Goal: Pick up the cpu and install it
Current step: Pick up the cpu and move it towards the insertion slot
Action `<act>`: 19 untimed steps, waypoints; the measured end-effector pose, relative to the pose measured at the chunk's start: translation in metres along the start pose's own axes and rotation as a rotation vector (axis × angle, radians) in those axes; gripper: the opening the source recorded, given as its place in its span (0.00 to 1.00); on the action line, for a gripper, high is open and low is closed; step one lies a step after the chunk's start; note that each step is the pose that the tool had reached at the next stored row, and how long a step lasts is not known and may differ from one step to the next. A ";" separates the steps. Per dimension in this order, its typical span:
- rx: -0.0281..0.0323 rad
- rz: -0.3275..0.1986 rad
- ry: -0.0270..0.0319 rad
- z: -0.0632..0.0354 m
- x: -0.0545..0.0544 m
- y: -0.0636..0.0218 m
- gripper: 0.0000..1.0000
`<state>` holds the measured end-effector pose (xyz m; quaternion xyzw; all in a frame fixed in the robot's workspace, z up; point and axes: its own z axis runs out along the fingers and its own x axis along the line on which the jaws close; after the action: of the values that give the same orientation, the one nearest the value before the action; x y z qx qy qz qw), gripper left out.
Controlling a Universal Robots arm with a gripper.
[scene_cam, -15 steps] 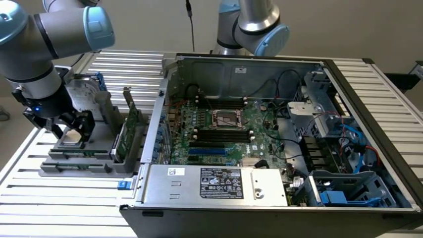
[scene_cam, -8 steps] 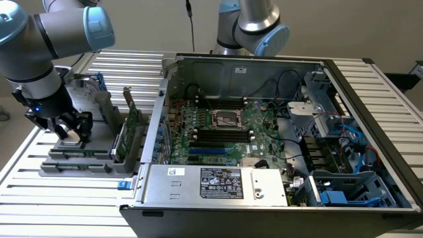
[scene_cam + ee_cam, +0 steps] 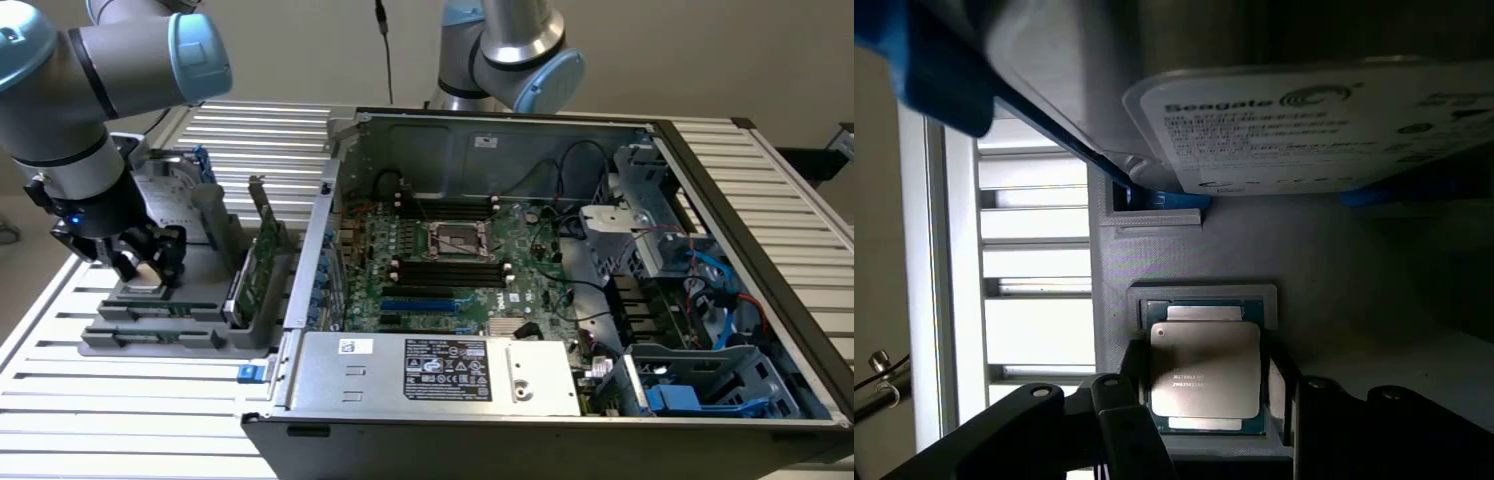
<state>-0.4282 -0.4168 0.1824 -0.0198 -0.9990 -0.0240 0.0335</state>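
The cpu (image 3: pixel 1204 368), a small square chip with a shiny silver-grey top and a pale rim, lies flat in a square recess of the grey holder (image 3: pixel 1184 250). My gripper (image 3: pixel 1209 352) stands straight over it. One dark finger (image 3: pixel 1136 362) is against one edge of the chip and the other finger sits against the opposite edge. In the exterior view my gripper (image 3: pixel 140 262) hangs low over the grey holder (image 3: pixel 174 312) at that view's left, covering the chip. The dark socket (image 3: pixel 454 240) with its metal frame sits mid-motherboard in the open computer case.
A silver hard drive (image 3: pixel 1304 120) with a white label and blue handles stands in the holder just beyond the chip. Upright cards (image 3: pixel 260 262) stand in slots of the holder. A second arm (image 3: pixel 514 50) rises behind the case. The slatted table (image 3: pixel 120 400) lies underneath.
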 end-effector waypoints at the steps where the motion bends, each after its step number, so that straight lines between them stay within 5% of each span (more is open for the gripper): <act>1: 0.0000 0.000 0.0000 0.0000 0.000 0.0000 0.55; 13: -0.0003 0.000 -0.0005 -0.0007 0.000 0.0001 0.55; 19: -0.0007 0.000 -0.0001 -0.0097 0.001 0.0005 0.55</act>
<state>-0.4282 -0.4167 0.1921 -0.0199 -0.9989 -0.0244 0.0335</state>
